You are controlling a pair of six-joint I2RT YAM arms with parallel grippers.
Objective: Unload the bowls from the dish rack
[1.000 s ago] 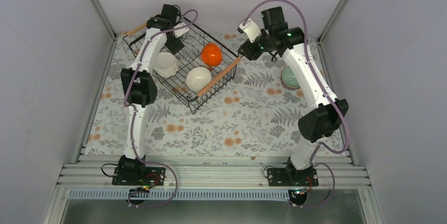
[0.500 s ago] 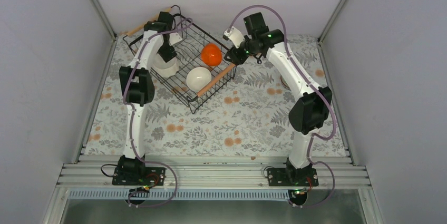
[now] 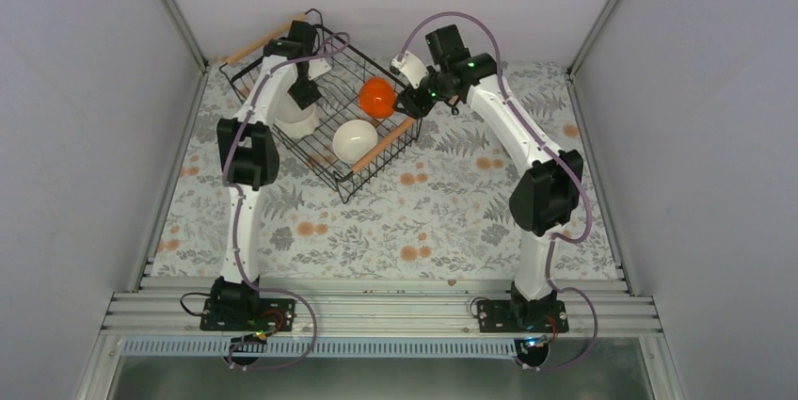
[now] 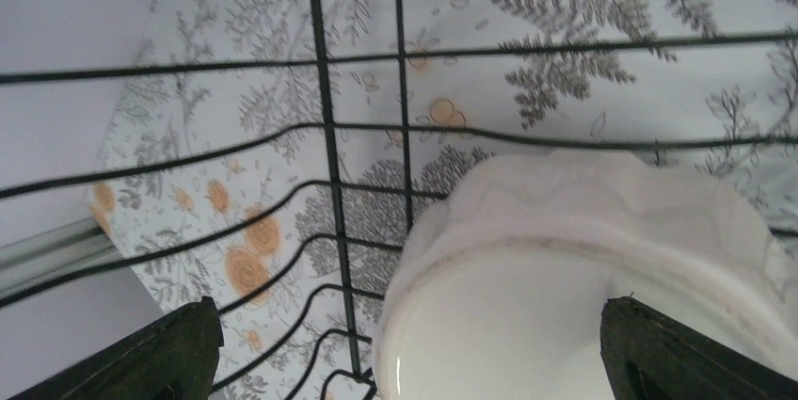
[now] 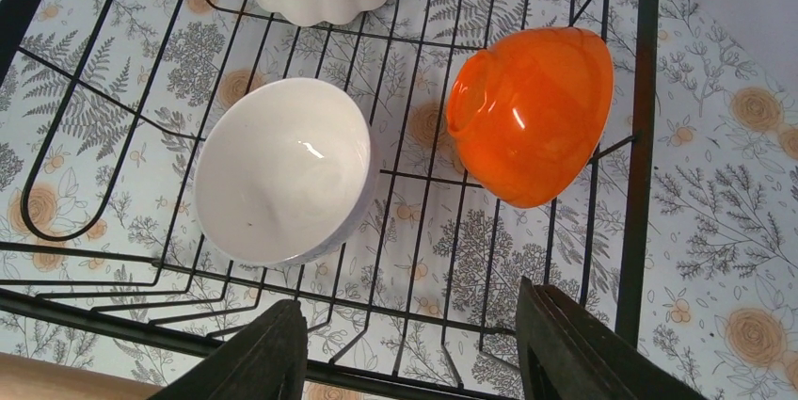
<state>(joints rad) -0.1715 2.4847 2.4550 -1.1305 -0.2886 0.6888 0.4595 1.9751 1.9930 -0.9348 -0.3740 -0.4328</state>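
At the far left corner of the table, the dish rack holds an orange bowl, a plain white bowl and a scalloped white bowl. The left hand, spread wide and empty, straddles the scalloped one, likely to grasp it. The right hand hovers half-open and empty above the orange.

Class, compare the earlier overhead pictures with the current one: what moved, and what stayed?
The right arm swung left, bringing its open, empty jaws to the dish rack's edge, near the orange bowl. The left arm dipped slightly toward the scalloped white bowl, jaws open. Nothing was gripped or released. The rack and its three bowls stayed put.
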